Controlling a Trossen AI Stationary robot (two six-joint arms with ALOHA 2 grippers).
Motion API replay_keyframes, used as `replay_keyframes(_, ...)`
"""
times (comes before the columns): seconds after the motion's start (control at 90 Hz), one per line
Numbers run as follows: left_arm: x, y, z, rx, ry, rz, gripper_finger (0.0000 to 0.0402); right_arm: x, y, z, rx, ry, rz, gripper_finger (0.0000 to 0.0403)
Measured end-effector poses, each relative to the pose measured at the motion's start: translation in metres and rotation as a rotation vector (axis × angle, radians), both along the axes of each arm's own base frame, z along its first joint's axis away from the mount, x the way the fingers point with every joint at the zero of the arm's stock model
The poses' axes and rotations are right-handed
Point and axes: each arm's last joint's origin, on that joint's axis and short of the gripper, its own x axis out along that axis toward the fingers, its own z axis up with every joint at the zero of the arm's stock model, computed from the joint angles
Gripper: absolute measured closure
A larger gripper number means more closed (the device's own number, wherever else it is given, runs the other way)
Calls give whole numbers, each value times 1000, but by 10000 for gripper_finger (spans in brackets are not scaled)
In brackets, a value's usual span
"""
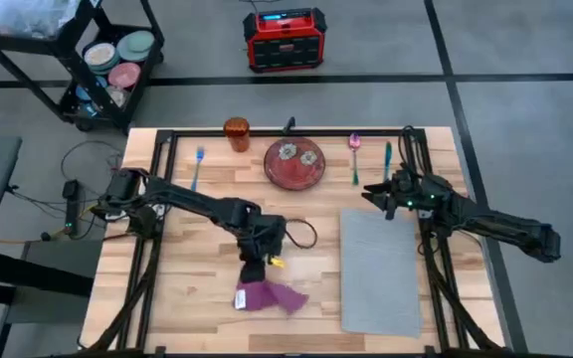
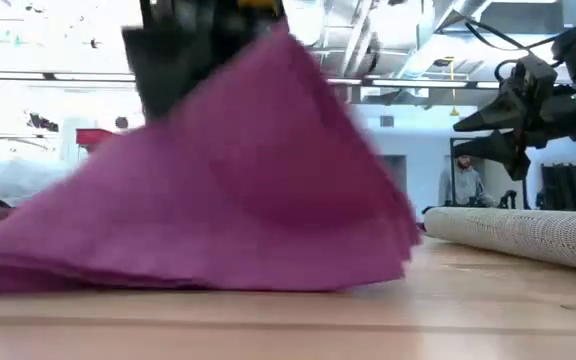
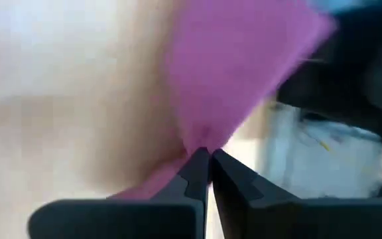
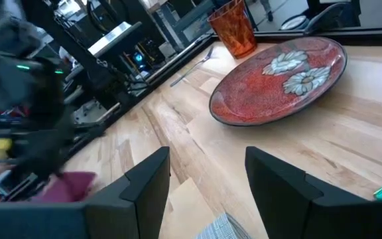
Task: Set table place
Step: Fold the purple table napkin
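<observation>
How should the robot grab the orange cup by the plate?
Probably from above or the open side, pinching the rim of the orange cup. It stands upright, widening toward its open top, apart from the red plate. The open right gripper is free.

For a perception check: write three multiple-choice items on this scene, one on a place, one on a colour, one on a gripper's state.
1. Where is the placemat?
A. under the plate
B. bare, on the table's right half
C. on the cart

2. What colour is the napkin?
A. purple
B. green
C. white

3. How is the left gripper?
A. open above the cup
B. shut on the napkin
C. out of view

Answers: 1 B, nothing lies on the mat; the plate sits apart. 2 A, purple in every view. 3 B, the left wrist view shows cloth pinched between closed fingers.
</observation>
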Motion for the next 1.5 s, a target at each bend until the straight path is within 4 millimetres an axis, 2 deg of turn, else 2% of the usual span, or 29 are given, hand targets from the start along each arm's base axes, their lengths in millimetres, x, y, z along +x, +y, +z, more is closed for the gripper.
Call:
replay_keyframes(0.1, -9, 18, -21, 43, 78, 127, 401, 0, 0, 0, 1, 0, 0, 218)
replay_keyframes(0.211, -18, 37, -34, 39, 156, 254, 401, 0, 0, 0, 1, -1, 0, 218)
replay_keyframes(0.489, -22, 67, -39, 20, 246, 497, 401, 0, 0, 0, 2, -1, 0, 218)
replay_keyframes(0.611, -23, 68, -35, 11, 257, 539, 401, 0, 0, 0, 2, -1, 0, 218)
replay_keyframes(0.767, -20, 67, -9, 58, 147, 559, 401, 0, 0, 0, 3, -1, 0, 218)
replay_keyframes(0.878, -21, 78, 1, 164, 97, 626, 401, 0, 0, 0, 18, -5, -3, 218)
replay_keyframes(0.989, -23, 89, 3, 163, 115, 723, 401, 0, 0, 0, 20, -6, -3, 218)
replay_keyframes(1.156, -27, 93, -1, 153, 148, 760, 401, 0, 0, 0, 22, -6, -3, 218)
replay_keyframes(1.311, -42, 92, -19, 155, 270, 831, 401, 0, 0, 0, 59, -17, -8, 218)
replay_keyframes(1.5, -58, 88, -38, 229, 329, 799, 400, 0, 1, 0, 63, -23, 16, 218)
